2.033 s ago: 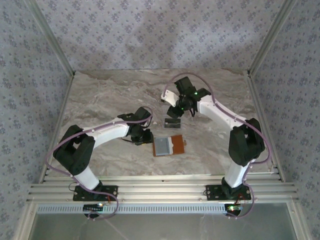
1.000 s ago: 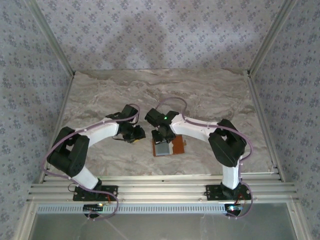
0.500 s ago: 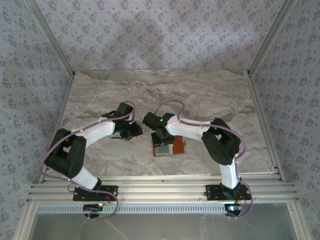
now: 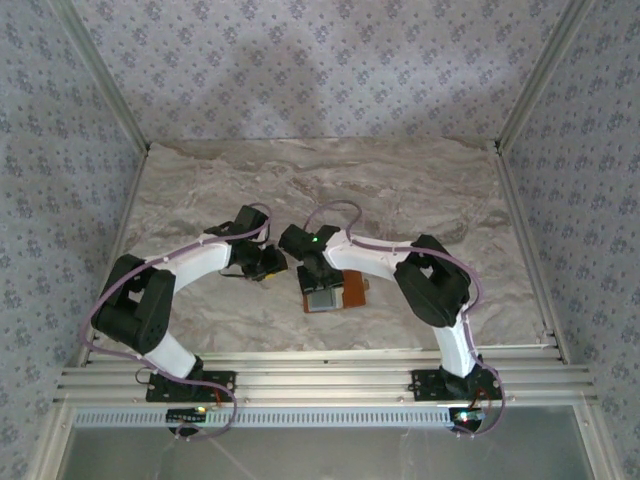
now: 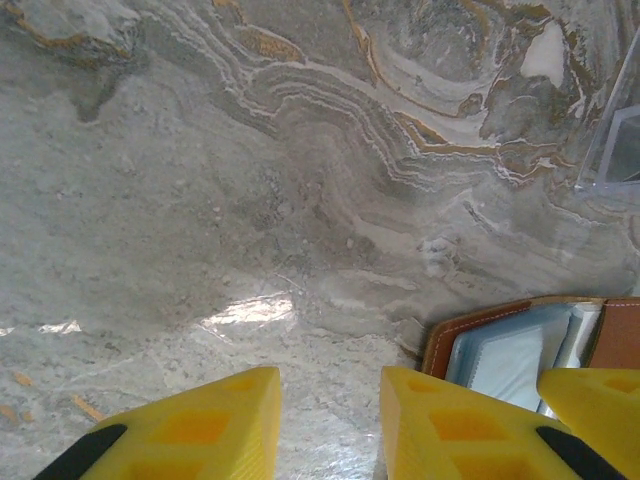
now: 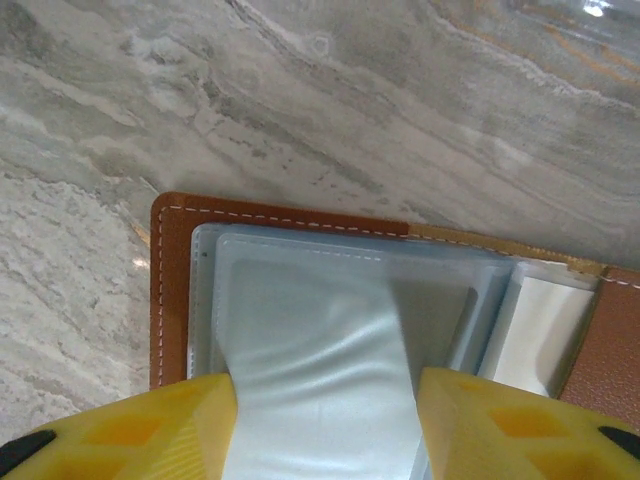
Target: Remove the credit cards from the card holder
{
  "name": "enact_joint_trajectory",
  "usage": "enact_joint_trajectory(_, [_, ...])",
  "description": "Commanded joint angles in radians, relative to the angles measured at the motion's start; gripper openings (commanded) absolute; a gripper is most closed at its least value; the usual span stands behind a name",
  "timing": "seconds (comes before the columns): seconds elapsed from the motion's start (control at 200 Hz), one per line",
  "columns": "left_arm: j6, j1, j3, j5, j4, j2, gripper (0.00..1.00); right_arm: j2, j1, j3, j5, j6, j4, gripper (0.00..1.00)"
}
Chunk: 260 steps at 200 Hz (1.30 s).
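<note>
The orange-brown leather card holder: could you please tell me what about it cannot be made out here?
- Top external view: card holder too small for detail; right gripper overlaps its far edge.
- Right wrist view: cloudy sleeves hide their contents; bottom edge cuts it off.
- Left wrist view: picture's corner crops it.

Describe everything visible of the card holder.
The card holder is an orange-brown, leather-looking wallet with pale stitching, lying open and flat on the marble table. Its grey-blue lining faces up, with a silvery card tucked in one side. The right pincer straddles the lining from above; contact is unclear.
</note>
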<state>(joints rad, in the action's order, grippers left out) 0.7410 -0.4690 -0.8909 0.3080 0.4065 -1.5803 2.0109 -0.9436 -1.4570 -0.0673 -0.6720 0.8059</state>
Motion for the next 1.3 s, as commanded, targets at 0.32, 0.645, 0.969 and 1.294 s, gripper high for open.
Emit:
enact_joint_trajectory(0.32, [-0.032,-0.002,-0.034,0.057,-0.002,-0.050,0.33,0.030,-0.016,-0.023,-0.034,-0.038,0.074,0.25])
enact_joint_trajectory(0.645, [-0.008,-0.069,-0.063,0.065,0.002,-0.045,0.33,-0.052,-0.017,-0.016,0.004,-0.032,0.018,0.07])
enact_joint_trajectory(0.969, [0.031,-0.112,-0.054,0.125,-0.031,-0.052,0.29,-0.143,0.012,0.093,0.084,-0.049,-0.117,0.10])
enact_joint_trajectory(1.294, [0.038,-0.146,-0.054,0.130,-0.031,-0.104,0.25,-0.172,0.026,0.129,-0.036,-0.049,-0.012,0.26])
